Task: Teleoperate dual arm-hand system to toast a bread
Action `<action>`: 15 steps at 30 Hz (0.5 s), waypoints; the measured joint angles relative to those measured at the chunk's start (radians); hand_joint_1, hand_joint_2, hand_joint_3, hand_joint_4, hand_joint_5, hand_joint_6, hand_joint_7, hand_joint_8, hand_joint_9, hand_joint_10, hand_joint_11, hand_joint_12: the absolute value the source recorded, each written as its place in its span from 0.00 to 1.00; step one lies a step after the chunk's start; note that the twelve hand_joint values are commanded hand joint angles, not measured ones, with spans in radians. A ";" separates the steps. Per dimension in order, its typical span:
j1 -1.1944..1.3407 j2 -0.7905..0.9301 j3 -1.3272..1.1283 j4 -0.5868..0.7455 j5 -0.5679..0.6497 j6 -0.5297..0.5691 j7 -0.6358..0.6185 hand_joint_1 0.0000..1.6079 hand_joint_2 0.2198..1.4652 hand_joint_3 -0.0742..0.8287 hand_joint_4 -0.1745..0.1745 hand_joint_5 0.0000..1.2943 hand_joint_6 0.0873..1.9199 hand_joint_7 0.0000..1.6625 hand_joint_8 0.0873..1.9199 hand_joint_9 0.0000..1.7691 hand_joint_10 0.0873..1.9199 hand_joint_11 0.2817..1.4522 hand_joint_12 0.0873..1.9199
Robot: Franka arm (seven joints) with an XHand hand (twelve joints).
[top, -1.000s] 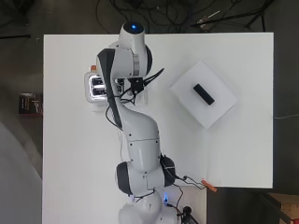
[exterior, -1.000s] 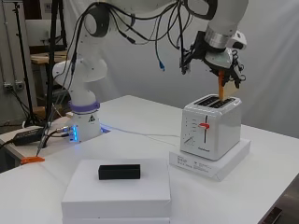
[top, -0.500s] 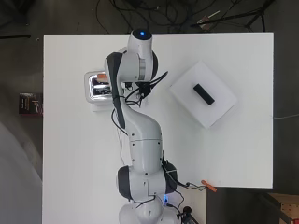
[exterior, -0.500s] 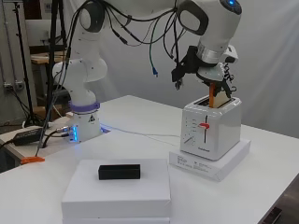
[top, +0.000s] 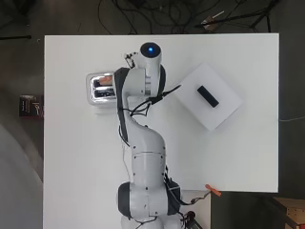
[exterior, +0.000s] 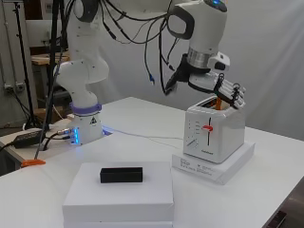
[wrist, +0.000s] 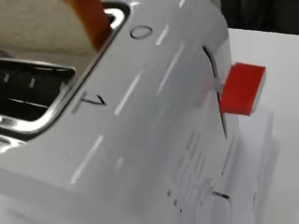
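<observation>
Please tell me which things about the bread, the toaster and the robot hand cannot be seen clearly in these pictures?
- Bread: mostly inside the toaster; depth unclear.
- Robot hand: overhead, arm covers it; side, contact with bread unclear.
- Toaster slots: overhead, partly under the arm.
- Red lever: wrist view blurred; markings unreadable.

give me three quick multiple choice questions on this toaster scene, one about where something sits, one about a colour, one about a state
1. Where does the toaster stand?
A. on a flat white box
B. directly on the table
C. on the black block

2. What colour is the toaster's lever?
A. blue
B. red
C. green

3. How does the bread sit?
A. flat on the table
B. on the other white box
C. in a toaster slot, its top sticking out

Answers: 1 A, the side view shows a flat white box under the toaster. 2 B, the wrist view shows it red. 3 C, its orange edge rises from the slot below the robot hand.
</observation>
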 joint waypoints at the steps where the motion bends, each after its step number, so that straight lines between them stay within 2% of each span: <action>1: -0.001 -0.012 -0.011 -0.055 0.003 0.051 0.027 0.00 0.67 0.10 0.33 0.20 0.00 0.15 0.00 0.17 0.00 0.04 0.00; 4: -0.012 -0.025 -0.065 -0.163 0.026 0.162 0.112 0.00 0.69 0.10 0.34 0.20 0.00 0.15 0.00 0.16 0.00 0.04 0.00; 6: -0.020 -0.020 -0.110 -0.179 0.045 0.217 0.153 0.00 0.69 0.10 0.34 0.21 0.00 0.15 0.00 0.16 0.00 0.04 0.00; 9: -0.029 0.019 -0.147 -0.164 0.051 0.230 0.206 0.00 0.67 0.09 0.37 0.23 0.00 0.16 0.00 0.17 0.00 0.06 0.00; 10: -0.030 0.035 -0.152 -0.162 0.051 0.234 0.215 0.00 0.67 0.08 0.40 0.30 0.00 0.33 0.00 0.35 0.01 0.15 0.00; 11: -0.033 0.055 -0.158 -0.164 0.054 0.247 0.222 0.00 0.67 0.08 0.46 0.44 0.00 0.55 0.35 0.56 0.37 0.29 0.11; 12: -0.035 0.065 -0.163 -0.167 0.061 0.257 0.219 0.00 0.66 0.08 0.53 0.54 0.00 0.69 0.64 0.70 0.66 0.33 0.21; 13: -0.036 0.068 -0.165 -0.169 0.065 0.266 0.214 0.00 0.66 0.08 0.57 0.59 0.00 0.76 0.80 0.78 0.83 0.34 0.21; 14: -0.036 0.068 -0.166 -0.170 0.066 0.274 0.212 0.00 0.65 0.08 0.60 0.61 0.00 0.80 0.88 0.82 0.92 0.35 0.16; 15: -0.036 0.069 -0.166 -0.169 0.066 0.279 0.212 0.00 0.65 0.08 0.61 0.62 0.00 0.82 0.91 0.84 0.96 0.38 0.10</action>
